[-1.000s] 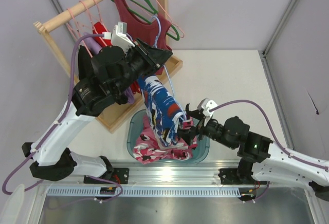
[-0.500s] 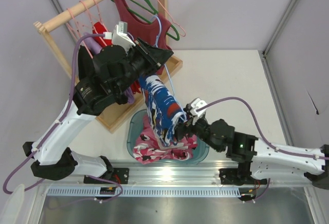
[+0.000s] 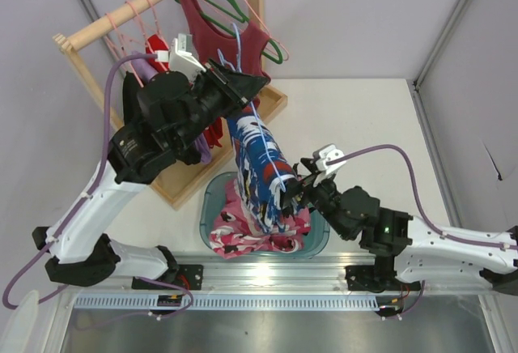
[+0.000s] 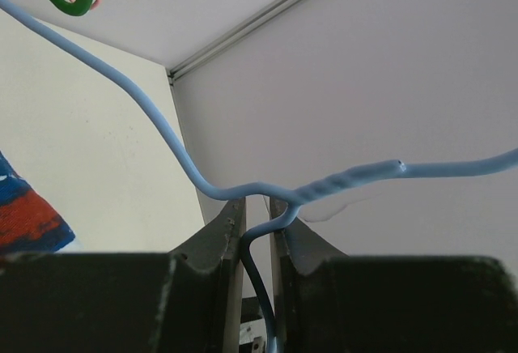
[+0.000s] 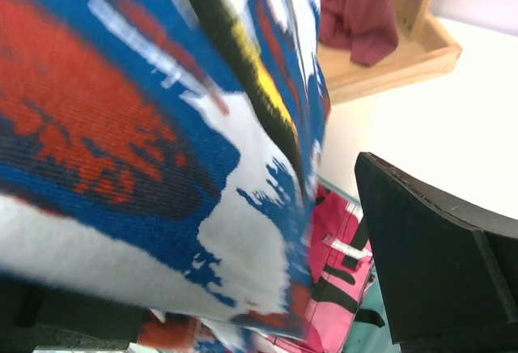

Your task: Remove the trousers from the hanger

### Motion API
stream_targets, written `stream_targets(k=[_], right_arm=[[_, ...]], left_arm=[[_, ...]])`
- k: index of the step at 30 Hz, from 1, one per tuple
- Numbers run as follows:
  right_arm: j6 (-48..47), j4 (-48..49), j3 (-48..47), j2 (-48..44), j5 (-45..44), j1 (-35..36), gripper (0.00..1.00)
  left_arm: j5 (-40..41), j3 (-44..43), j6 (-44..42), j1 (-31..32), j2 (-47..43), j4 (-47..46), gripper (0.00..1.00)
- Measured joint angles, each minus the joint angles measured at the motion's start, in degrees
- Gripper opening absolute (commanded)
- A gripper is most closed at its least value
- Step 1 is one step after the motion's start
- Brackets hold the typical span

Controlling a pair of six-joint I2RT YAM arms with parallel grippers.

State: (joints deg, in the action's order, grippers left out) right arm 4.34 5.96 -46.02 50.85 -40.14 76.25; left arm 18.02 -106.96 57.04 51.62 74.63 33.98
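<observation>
My left gripper (image 4: 257, 222) is pinched narrow on the hanger (image 4: 154, 114). The light-blue wire drops between its two fingers just under the twisted neck. In the top view the trousers (image 3: 257, 163) are draped on that hanger and run from the gripper toward 5 o'clock. Their lower end hangs over the teal basin (image 3: 209, 195) and the pink camouflage garment (image 3: 235, 236) lying in it. My right gripper (image 3: 293, 195) sits at 3 o'clock of that lower end, jaws spread wide. From its wrist camera the cloth fills the 9 o'clock side, and the finger (image 5: 437, 256) at 4 o'clock stands clear of it.
</observation>
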Motion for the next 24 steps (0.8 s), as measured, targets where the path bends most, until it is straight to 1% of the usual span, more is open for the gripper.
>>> stream_targets(k=[5, 10, 13, 18, 24], right_arm=[[0.70, 0.55, -0.02, -2.10, -1.18, -1.03, 0.99], [0.76, -0.98, 0.04, -2.49, 0.94, -1.44, 0.99], [0.76, -2.40, 0.57, -4.61, 2.47, -1.46, 0.99], [0.50, -2.64, 2.19, -8.50, 1.95, -2.08, 0.99], [-1.42, -2.64, 2.19, -6.95, 4.15, -3.15, 1.00]], left_arm=[[0.28, 0.02, 0.07, -0.02, -1.64, 0.07, 0.00], [0.94, 0.02, -0.20, -0.02, -2.45, 0.24, 0.00], [1.29, 0.02, -0.35, -0.02, -2.54, 0.81, 0.00], [1.22, 0.02, -0.09, 0.00, -2.54, 1.53, 0.00], [1.09, -0.17, -0.17, -0.02, -2.49, 2.49, 0.00]])
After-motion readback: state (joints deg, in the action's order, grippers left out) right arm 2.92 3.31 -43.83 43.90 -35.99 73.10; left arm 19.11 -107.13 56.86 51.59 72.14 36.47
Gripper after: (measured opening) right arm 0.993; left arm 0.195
